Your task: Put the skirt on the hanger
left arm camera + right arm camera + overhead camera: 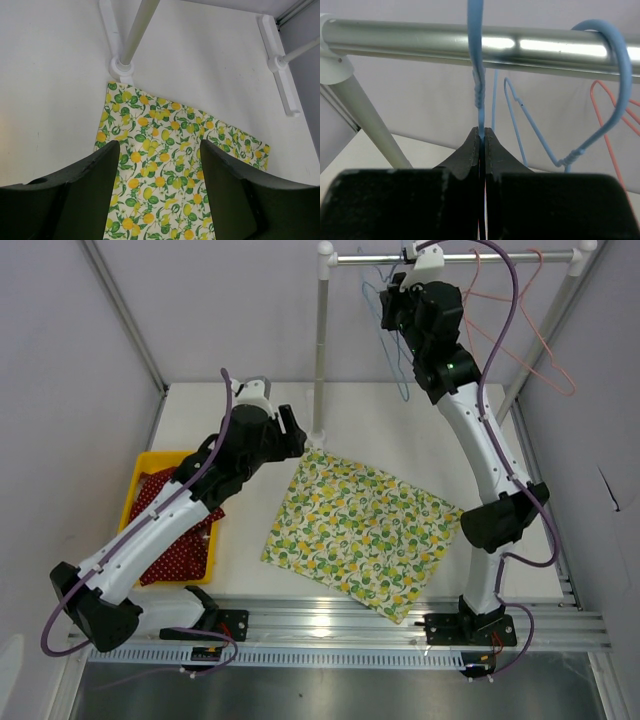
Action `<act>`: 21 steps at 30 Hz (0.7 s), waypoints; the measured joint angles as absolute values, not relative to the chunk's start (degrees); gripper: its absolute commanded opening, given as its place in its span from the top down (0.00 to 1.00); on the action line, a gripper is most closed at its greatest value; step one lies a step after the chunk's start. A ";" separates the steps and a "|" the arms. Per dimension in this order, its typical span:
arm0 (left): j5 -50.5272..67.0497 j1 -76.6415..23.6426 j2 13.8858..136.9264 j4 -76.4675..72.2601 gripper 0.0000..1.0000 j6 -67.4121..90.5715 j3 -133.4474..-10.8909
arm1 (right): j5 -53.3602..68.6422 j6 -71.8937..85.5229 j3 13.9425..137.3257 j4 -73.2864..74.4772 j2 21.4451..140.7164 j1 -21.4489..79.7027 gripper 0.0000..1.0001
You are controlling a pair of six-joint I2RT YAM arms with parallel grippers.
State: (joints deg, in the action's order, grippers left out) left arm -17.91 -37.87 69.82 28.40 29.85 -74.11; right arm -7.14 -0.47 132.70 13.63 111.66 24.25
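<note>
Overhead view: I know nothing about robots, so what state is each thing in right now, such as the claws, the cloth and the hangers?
Lemon-print fabric skirt: spread flat on the table, not hung.
Left claw: open, above the skirt's corner.
Right claw: shut on the blue wire hanger.
Blue wire hanger: being lifted off the metal rail.
Second blue wire hanger: hooked on the rail, untouched.
Orange wire hanger: hanging, untouched.
Yellow plastic bin: holds a red dotted cloth.
</note>
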 measured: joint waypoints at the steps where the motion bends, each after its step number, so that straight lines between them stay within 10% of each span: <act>1: -17.69 -37.71 69.67 28.40 0.29 29.82 -73.91 | -7.11 -0.47 132.62 14.00 111.24 24.25 1.00; 21: -11.22 -36.25 68.58 28.14 0.33 28.36 -73.82 | 0.54 9.52 94.11 20.88 80.07 24.27 1.00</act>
State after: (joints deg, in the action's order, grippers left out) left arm -11.22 -36.25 68.58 28.14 28.36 -73.82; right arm 0.54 9.52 94.11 20.88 80.07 24.27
